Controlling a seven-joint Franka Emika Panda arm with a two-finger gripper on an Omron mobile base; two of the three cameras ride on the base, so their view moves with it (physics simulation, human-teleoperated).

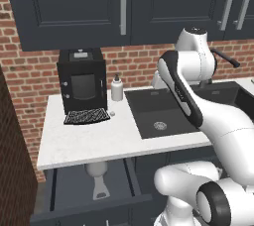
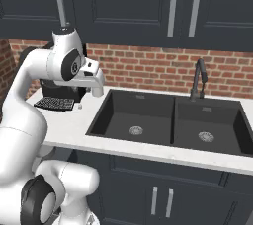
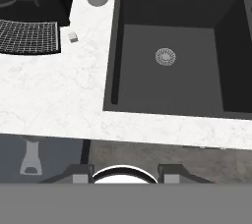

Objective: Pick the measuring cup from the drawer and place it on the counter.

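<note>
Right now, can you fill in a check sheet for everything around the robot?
Surface: white counter, with a black double sink set in.
Job's things: measuring cup lies in the open drawer, handle toward the front.
Clutter: coffee machine; soap bottle; small grey bit on the counter.
End effector: raised above the counter edge, open, holding nothing.
Cables: nothing seen.
Surroundings: brick wall, navy cabinets, faucet.
</note>
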